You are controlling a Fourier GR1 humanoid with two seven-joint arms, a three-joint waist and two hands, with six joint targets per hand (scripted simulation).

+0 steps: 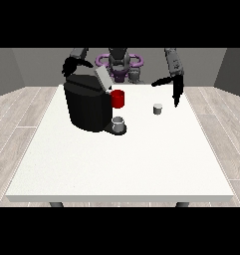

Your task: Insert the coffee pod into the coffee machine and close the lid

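A black coffee machine (86, 104) stands on the white table (121, 159) at the view's left, its grey lid (102, 78) tilted up. A small grey coffee pod (158, 108) sits on the table to the right of the machine. The hand at the view's right (175, 89) hangs above and just right of the pod, fingers pointing down and thumb spread out to the left, holding nothing. The hand at the view's left (70, 65) hovers above the machine's back left corner with its fingers curled.
A red pod holder juts out from the machine's front. A grey cup (119, 124) rests on the machine's drip tray. The table's edges run near the hand at the view's right.
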